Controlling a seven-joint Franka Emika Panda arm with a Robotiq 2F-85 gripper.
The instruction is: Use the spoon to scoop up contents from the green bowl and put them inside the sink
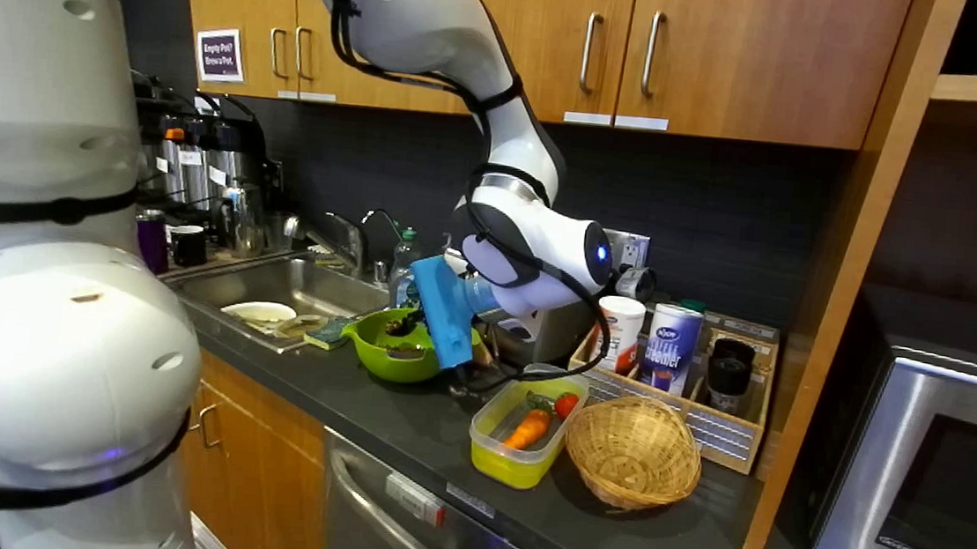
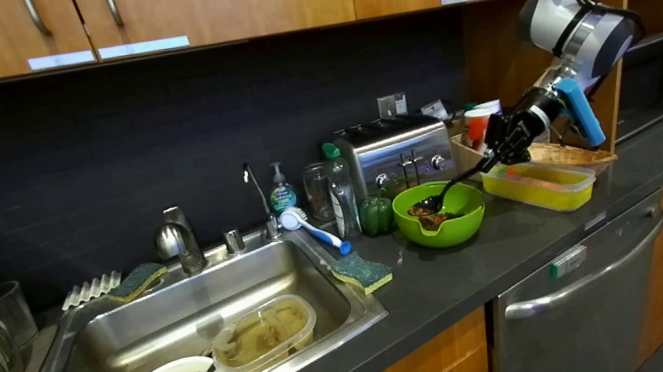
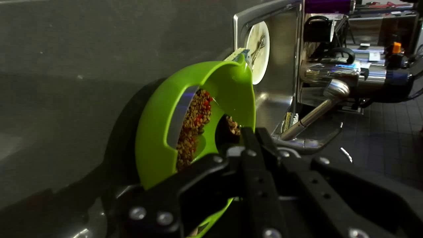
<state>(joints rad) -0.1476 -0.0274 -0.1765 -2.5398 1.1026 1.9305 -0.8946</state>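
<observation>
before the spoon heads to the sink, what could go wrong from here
Brown bits show in the black spoon, so a tilt might spill some onto the sponge or the countertop between the green bowl and the sink. In the wrist view the spoon's head is within the bowl's rim, so a low sideways move could catch that rim and shift the bowl.

Dim wrist pic w/ bowl shadow

One sink, one green bowl and one black spoon showed. There were two sponges, one toaster.
</observation>
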